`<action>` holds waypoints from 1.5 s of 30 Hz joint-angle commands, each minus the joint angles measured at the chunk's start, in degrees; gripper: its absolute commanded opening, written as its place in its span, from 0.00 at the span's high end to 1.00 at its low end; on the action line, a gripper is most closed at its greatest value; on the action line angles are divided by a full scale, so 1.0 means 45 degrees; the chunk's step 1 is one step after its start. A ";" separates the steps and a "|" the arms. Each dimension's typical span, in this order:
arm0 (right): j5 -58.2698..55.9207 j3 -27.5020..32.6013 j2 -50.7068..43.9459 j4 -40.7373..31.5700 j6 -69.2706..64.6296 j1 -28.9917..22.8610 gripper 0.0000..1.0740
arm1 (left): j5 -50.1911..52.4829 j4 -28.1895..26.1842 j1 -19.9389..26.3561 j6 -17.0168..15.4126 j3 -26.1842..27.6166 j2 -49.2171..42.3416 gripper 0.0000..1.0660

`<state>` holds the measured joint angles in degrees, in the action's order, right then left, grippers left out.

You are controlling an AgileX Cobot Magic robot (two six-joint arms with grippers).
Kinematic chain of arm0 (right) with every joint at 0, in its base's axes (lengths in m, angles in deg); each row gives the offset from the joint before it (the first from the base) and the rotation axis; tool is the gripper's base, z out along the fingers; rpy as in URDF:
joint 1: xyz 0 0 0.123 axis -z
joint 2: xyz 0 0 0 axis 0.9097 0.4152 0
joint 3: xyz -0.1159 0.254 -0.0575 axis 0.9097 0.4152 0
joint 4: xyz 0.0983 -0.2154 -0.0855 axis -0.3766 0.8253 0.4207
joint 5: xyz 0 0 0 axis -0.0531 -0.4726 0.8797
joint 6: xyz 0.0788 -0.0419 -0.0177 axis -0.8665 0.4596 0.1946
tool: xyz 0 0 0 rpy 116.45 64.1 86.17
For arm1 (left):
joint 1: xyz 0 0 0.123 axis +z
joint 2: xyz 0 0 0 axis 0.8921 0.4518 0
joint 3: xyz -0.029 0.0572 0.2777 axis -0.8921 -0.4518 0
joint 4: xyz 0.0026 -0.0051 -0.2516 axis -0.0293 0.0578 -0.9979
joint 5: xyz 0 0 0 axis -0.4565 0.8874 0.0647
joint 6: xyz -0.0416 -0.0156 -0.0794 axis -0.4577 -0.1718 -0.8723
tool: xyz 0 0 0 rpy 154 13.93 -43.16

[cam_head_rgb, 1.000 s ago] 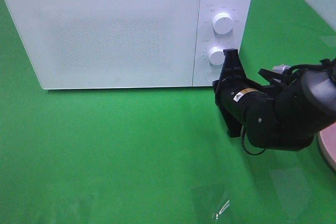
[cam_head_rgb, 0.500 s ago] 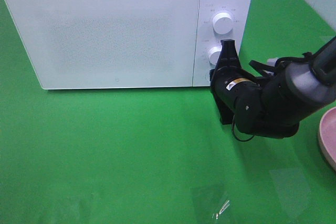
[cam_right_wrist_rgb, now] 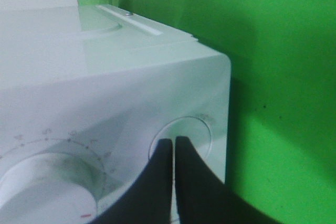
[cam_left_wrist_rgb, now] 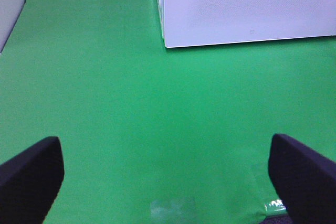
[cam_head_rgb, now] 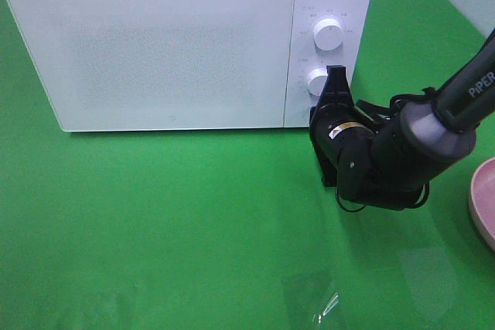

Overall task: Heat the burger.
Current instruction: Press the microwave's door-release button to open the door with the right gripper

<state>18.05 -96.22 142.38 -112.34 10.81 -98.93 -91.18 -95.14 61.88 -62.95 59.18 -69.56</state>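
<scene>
Fingertips (cam_right_wrist_rgb: 160, 158) of right gripper (cam_right_wrist_rgb: 174, 141) together at round button (cam_right_wrist_rgb: 199, 129) of microwave (cam_head_rgb: 155, 52)

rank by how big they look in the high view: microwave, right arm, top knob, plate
1. microwave
2. right arm
3. plate, though the frame cuts most of it off
4. top knob

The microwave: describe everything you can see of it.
The microwave is a white, glossy-looking box standing upright on the green cloth, door shut. Its speckled door fills most of the front; the right-hand panel carries an upper knob, a lower knob and a round button beneath. The shut right gripper has its tips at that button.
</scene>
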 commanded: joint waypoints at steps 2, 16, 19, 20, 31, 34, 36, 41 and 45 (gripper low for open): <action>0.0497 -0.0115 0.0076 -0.0140 0.0025 0.0038 1.00 | 0.0191 -0.0076 0.0025 0.0013 -0.0025 -0.0216 0.08; 0.0420 -0.0815 0.0484 -0.0191 0.0191 0.0038 1.00 | 0.0191 -0.0076 0.0025 0.0013 -0.0025 -0.0204 0.08; 0.0840 -0.0853 0.0560 -0.0140 -0.0013 0.0038 1.00 | 0.0191 -0.0076 0.0025 0.0013 -0.0025 -0.0204 0.08; 0.0840 -0.0853 0.0560 -0.0140 -0.0013 0.0038 1.00 | 0.0191 -0.0076 0.0025 0.0013 -0.0025 -0.0204 0.08; 0.2483 -0.0904 0.0560 -0.0038 -0.0013 0.0038 1.00 | 0.0191 -0.0076 0.0025 0.0013 -0.0025 -0.0204 0.08; 0.2496 -0.1299 0.0611 -0.0038 0.0306 0.0051 1.00 | 0.0191 -0.0076 0.0025 0.0013 -0.0025 -0.0204 0.08; 0.2496 -0.1541 0.0713 0.0064 0.0458 0.0178 1.00 | 0.0191 -0.0076 0.0025 0.0013 -0.0025 -0.0204 0.08; 0.2725 -0.2292 0.1120 0.0611 0.0433 0.0357 1.00 | 0.0191 -0.0076 0.0025 0.0013 -0.0025 -0.0204 0.08; 0.3005 -0.2496 0.1146 0.0726 0.0458 0.0573 1.00 | 0.0191 -0.0076 0.0025 0.0013 -0.0025 -0.0204 0.08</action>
<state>20.06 -102.87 147.54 -115.10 12.42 -98.64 -91.18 -95.14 61.88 -62.95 59.18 -69.56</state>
